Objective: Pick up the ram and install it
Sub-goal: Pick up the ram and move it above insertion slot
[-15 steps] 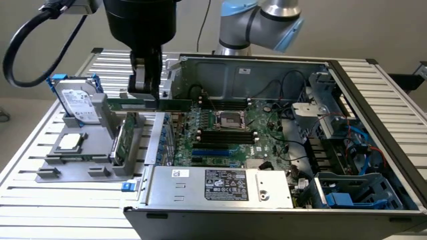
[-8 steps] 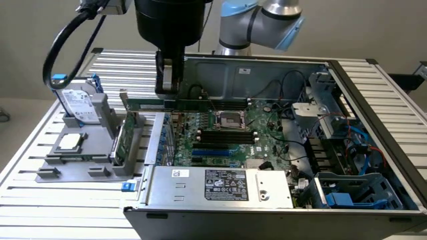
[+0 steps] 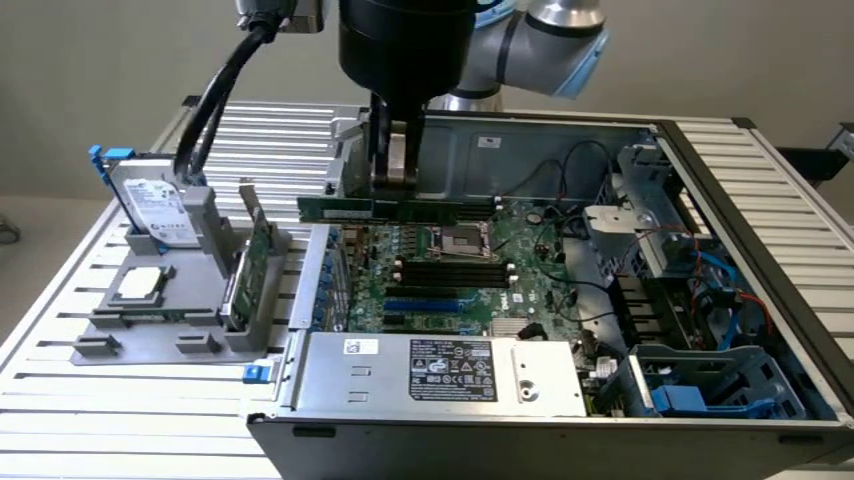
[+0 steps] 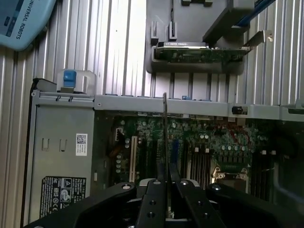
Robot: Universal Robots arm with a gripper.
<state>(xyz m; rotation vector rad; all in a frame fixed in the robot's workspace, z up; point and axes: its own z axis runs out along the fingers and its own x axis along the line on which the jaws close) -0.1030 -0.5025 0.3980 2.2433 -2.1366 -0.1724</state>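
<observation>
The ram, a long thin green stick, hangs level above the motherboard inside the open computer case. My gripper is shut on it near its middle. The stick hovers just behind the CPU socket and the black memory slots, apart from them. In the wrist view the ram shows edge-on as a thin line running out from between my fingers, over the motherboard.
A grey fixture at the exterior view's left holds a hard drive, a square silver processor and an upright expansion card. The power supply fills the case's near corner. Cables and drive bays crowd the right side.
</observation>
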